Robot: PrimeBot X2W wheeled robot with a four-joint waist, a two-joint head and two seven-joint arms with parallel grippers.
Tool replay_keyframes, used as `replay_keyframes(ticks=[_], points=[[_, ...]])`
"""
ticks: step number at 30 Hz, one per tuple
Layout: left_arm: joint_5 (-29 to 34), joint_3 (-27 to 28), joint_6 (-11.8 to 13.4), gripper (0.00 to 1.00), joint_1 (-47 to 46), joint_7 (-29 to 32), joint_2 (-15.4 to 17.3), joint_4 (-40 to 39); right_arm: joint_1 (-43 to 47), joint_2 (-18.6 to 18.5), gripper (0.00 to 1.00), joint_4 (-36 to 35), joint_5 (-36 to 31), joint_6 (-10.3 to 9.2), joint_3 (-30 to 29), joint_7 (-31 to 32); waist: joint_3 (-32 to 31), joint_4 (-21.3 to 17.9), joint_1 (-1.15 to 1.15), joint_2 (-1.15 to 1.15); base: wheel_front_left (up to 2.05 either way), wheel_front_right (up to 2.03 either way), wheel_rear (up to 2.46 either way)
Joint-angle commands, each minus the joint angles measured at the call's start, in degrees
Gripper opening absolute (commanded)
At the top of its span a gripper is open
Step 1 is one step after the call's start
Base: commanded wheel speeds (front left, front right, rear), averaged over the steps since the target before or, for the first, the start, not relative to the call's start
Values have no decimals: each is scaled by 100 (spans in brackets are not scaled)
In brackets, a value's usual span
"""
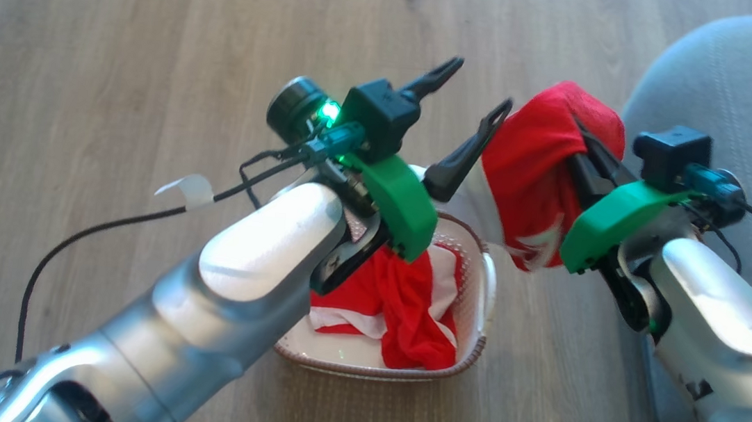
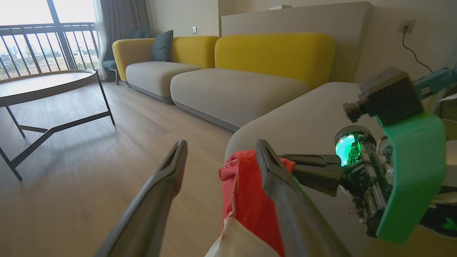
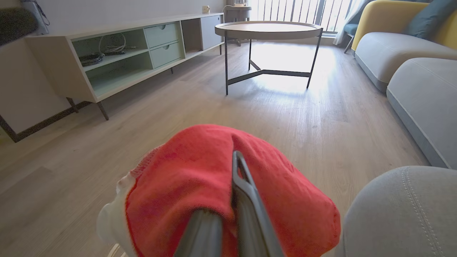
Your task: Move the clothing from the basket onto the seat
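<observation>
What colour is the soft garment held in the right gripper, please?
The soft garment is red, edged white; best in right wrist view.

Basket (image 1: 478, 305) on the floor (image 1: 87, 34), just left of the seat (image 1: 746, 82), with clothing (image 1: 407, 312) piled in it. Left gripper (image 1: 467, 105) is above the basket's far edge. Right gripper (image 1: 583, 138) is to its right, between basket and seat, with a garment (image 1: 533, 178) draped over its fingers and hanging clear of the basket. Table (image 3: 267, 30) stands well beyond, and more sofa sections (image 2: 235, 89) lie past the seat.
</observation>
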Motion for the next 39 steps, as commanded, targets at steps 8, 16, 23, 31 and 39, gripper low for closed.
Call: replay_keyframes(ticks=[8, 16, 23, 31, 39], points=[[63, 182, -359, 100, 119, -25, 131, 261, 435, -42, 0, -564, -178, 40, -711, -77, 9, -567, 0, 0, 0, 0, 0], [197, 227, -535, 100, 385, -25, 151, 505, 735, 41, 0, -918, -262, 40, -1247, -77, 4, -1240, 0, 0, 0, 0, 0], [236, 237, -572, 100, 539, -25, 147, 531, 892, 129, 0, -1063, -299, 40, -1397, -77, -69, -1779, 0, 0, 0, 0, 0], [231, 321, -584, 100, 762, -25, 150, 426, 1016, 281, 0, -1198, -317, 40, -1529, -78, -224, -2599, 0, 0, 0, 0, 0], [157, 195, -586, 100, 830, -25, 147, 275, 1379, 249, 0, -1477, -381, 40, -2002, -78, -265, -3031, 0, 0, 0, 0, 0]])
